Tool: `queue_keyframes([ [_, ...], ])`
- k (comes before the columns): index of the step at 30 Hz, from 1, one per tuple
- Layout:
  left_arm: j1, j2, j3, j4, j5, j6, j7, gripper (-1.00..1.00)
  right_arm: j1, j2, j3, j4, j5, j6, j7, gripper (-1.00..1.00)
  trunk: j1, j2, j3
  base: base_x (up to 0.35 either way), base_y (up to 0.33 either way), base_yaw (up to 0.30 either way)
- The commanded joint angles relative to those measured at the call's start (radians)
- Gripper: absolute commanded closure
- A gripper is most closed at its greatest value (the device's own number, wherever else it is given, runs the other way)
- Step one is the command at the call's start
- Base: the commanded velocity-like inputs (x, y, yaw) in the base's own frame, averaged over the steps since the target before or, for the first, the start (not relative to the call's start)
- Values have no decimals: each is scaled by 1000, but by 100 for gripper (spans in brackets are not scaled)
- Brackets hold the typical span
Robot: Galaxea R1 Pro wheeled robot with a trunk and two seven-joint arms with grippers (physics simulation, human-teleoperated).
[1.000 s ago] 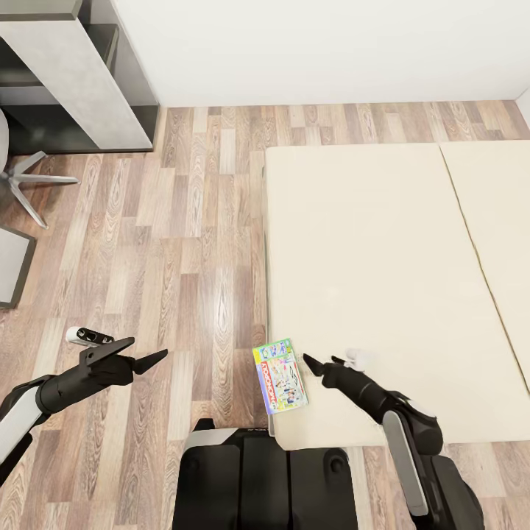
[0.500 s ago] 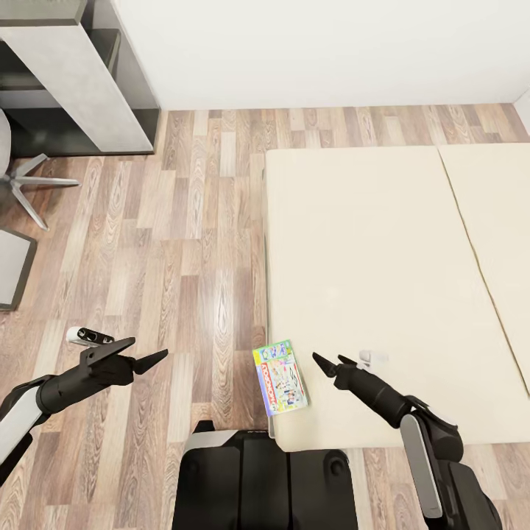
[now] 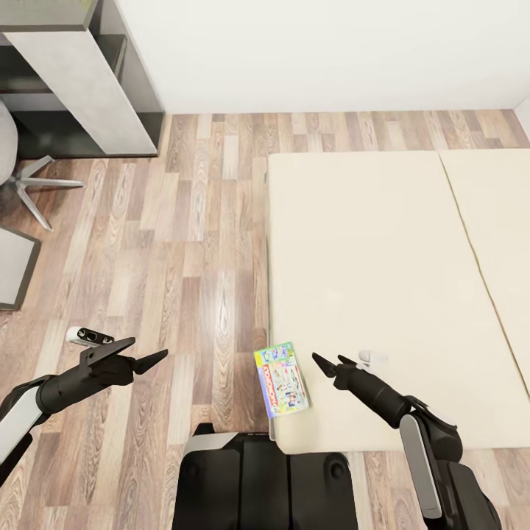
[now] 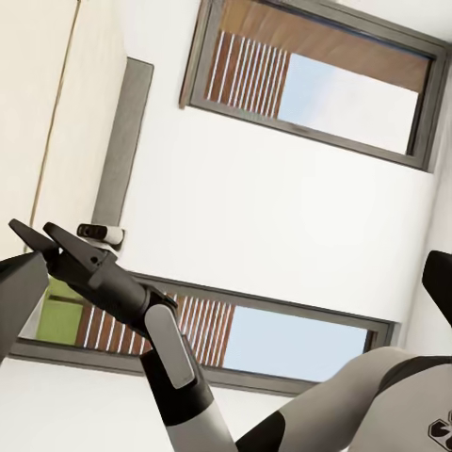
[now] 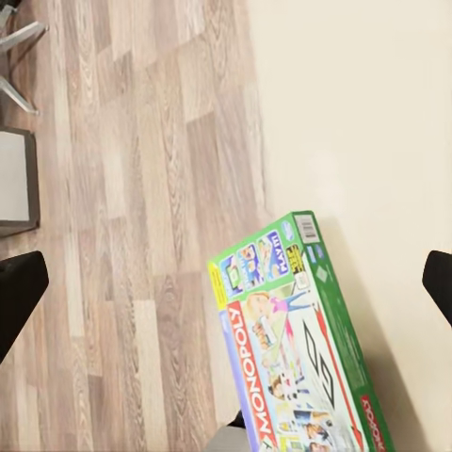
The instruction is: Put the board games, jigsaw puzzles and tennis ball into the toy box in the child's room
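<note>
Left gripper [image 3: 145, 354] hangs over wood floor [image 3: 184, 243], jaws spread, holding nothing. Grey desk [image 3: 81, 81] and chair legs [image 3: 40, 184] stand far off at room's back corner. Monopoly board game [image 3: 281, 378] lies flat on near left corner of bed [image 3: 383, 280], one long edge at mattress edge. Right gripper [image 3: 325, 363] sits just beside game on its right, well above mattress, tips aimed toward it, not touching; jaws parted, empty. Wrist view: Monopoly box [image 5: 297, 348] lies between spread fingertips.
</note>
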State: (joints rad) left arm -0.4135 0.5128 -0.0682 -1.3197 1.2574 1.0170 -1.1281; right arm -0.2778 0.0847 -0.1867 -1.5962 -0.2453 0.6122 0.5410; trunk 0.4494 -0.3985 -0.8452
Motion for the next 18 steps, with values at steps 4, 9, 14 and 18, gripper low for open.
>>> queue_keyframes([
  [4, -1, 1, -2, 1, 4, 5, -2, -100, 0, 1, -2, -1, -3, 8, 1, -100, 1, -1, 5, 0, 0, 73],
  [9, -1, 1, -2, 0, 4, 5, -1, -100, 0, 2, -1, -1, 5, 8, -1, -100, 1, -1, 13, 0, 0, 75],
  [14, -1, 1, -2, 0, 4, 5, -2, -100, 0, 3, -1, -1, 6, 7, -1, -100, 1, -1, 21, 0, 0, 75],
  [18, -1, -1, -2, 0, 4, 5, -2, -100, 0, 3, -1, -1, 6, 7, -2, -100, 1, -1, 25, 0, 0, 56],
])
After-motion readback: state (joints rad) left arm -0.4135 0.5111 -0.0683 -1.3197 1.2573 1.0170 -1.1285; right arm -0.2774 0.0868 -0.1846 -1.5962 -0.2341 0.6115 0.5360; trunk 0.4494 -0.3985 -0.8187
